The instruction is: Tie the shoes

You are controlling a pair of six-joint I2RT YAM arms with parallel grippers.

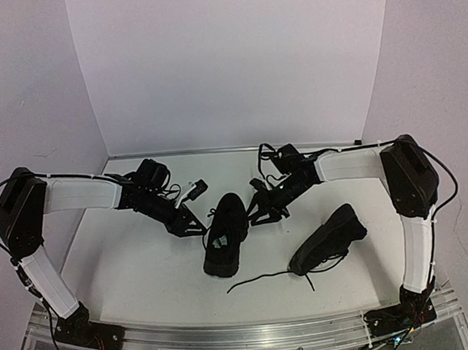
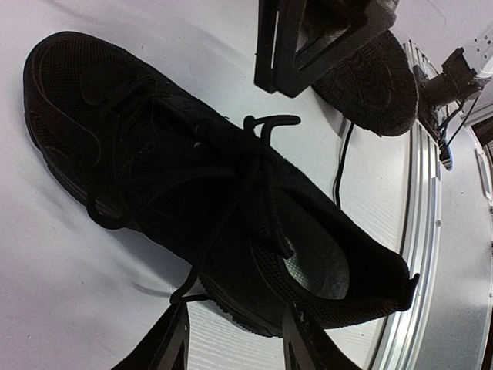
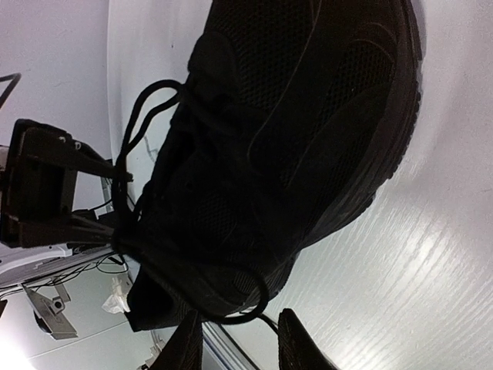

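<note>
squarely between left gripper (image 1: 195, 223) and right gripper (image 1: 258, 213) lies the middle shoe (image 1: 225, 234), both part-open, gripping nothing.

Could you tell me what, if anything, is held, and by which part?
Nothing visibly: left gripper and right gripper stand open beside the middle shoe's laces.

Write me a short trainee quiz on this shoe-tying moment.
1. True or false: the left gripper and right gripper flank the same shoe.
2. Which shoe shows a pale insole? A) middle shoe B) right-hand shoe
3. Fill in: a loose lace trails across the table from the ___ shoe.
Key: 1 true; 2 A; 3 right-hand.
</note>
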